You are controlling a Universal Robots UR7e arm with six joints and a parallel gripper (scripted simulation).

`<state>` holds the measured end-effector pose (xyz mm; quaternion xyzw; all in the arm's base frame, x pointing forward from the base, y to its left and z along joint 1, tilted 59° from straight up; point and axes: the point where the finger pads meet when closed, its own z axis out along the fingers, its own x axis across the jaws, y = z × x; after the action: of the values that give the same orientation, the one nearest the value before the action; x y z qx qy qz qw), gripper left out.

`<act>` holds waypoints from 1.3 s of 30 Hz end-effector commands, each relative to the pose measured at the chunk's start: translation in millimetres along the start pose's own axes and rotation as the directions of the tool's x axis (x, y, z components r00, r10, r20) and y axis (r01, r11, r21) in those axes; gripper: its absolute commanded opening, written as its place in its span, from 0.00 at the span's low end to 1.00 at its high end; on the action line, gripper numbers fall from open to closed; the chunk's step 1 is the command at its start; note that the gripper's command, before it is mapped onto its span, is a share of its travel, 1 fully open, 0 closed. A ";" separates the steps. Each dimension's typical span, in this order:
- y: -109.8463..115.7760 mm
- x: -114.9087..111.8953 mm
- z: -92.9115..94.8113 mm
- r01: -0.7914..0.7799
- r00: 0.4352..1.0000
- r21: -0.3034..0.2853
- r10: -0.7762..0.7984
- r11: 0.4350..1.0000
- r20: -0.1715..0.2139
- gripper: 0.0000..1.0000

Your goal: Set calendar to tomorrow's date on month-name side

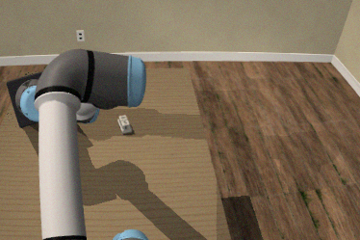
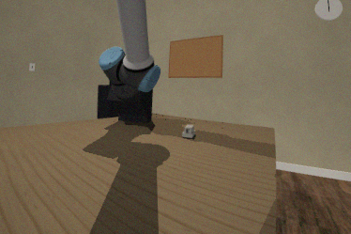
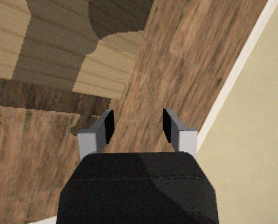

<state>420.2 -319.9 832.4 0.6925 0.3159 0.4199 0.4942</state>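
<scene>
The calendar (image 1: 123, 121) (image 2: 189, 131) is a small whitish object on the wooden table, right of the arm in the top and exterior views. Its grey tray (image 1: 127, 132) (image 2: 189, 136) rests on the table. Light blocks with dark marks show on it in the top view, too small to read the digits or the month's name or to tell the cubes' exact pose. My gripper (image 3: 138, 119) is open and empty in the wrist view, with only distant floor behind the fingers. It is away from the calendar, which is out of the wrist view. The gripper cannot be made out in the top and exterior views.
The wooden table (image 1: 168, 168) (image 2: 211, 187) (image 3: 105, 75) ends at a right edge above the wood floor (image 1: 270, 144). A dark panel (image 1: 14, 95) (image 2: 105, 104) stands behind the arm at the far left. The arm's shadow falls across the table.
</scene>
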 end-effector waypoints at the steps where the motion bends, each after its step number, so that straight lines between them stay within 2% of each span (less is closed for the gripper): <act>1: 0.5 1.1 -0.7 0.002 1.000 -0.001 -0.002 1.000 -0.001 1.00; 25: -0.2 1.2 -0.9 0.002 1.000 -0.001 -0.002 1.000 0.000 1.00; 39: -9.6 2.5 -2.6 0.001 1.000 0.002 -0.001 1.000 0.007 1.00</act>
<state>419.5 -317.0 827.3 0.6940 0.3150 0.4183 0.4941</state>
